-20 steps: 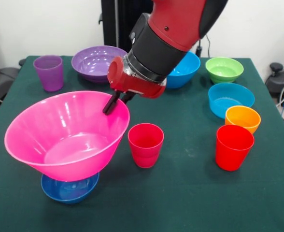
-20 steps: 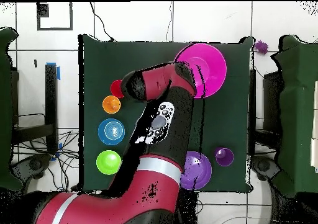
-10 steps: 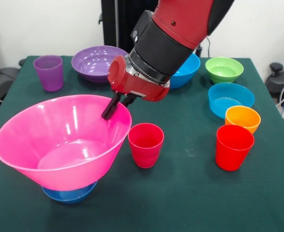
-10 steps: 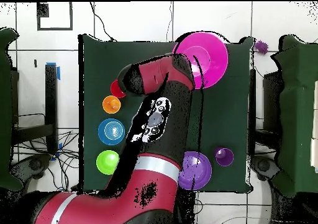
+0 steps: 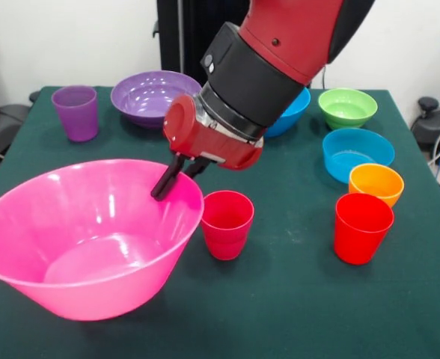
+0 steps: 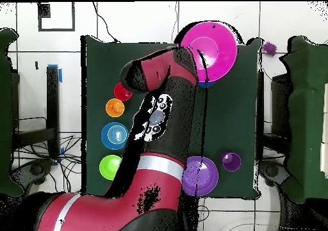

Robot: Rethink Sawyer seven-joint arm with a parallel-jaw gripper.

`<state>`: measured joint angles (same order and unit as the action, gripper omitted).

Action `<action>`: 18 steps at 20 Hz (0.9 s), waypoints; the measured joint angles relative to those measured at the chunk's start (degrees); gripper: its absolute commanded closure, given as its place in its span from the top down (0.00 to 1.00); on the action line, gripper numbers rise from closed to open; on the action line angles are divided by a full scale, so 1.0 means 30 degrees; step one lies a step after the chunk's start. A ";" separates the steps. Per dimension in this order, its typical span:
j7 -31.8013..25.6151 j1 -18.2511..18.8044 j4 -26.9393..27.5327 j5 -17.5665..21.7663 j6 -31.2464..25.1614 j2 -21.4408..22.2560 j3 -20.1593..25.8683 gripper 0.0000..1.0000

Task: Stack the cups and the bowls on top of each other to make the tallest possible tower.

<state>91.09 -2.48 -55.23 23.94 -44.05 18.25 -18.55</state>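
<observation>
The claw (image 5: pixel 167 179) is clenched on the far rim of the huge pink bowl (image 5: pixel 85 239), which looks lifted and tilted, though its underside is hidden. The magenta-pink cup (image 5: pixel 225 224) stands just beside the claw; the red cup (image 5: pixel 362 227) well apart

The room is evenly and brightly lit from above. Soft white glare streaks sit on the inner wall of the huge pink bowl (image 5: pixel 93 224) and on the purple bowl (image 5: pixel 149 93). Shadows on the green table (image 5: pixel 295 299) are faint and short. The front view is sharp; the overhead view looks flatter.
</observation>
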 measured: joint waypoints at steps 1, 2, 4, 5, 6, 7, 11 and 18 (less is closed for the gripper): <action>0.0000 0.0001 0.0090 0.0034 0.0002 -0.0084 0.0001 0.00; 0.0000 0.0002 0.0180 0.0067 0.0004 -0.0169 0.0003 0.00; 0.0000 0.0000 0.0451 0.0166 0.0000 -0.0540 0.0000 0.00; 0.0000 -0.0004 0.0499 0.0174 -0.0006 -0.0673 0.0000 0.00; 0.0000 -0.0008 0.0547 0.0182 -0.0012 -0.0806 0.0000 0.00; 0.0000 -0.0016 0.0583 0.0182 -0.0012 -0.0940 0.0000 0.00; 0.0000 -0.0091 0.0622 0.0182 -0.0264 -0.1379 -0.0007 0.00; 0.0000 -0.0406 0.0622 0.0325 -0.1466 -0.1914 -0.0022 0.00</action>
<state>91.09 -3.70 -53.36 24.91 -48.45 12.50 -18.62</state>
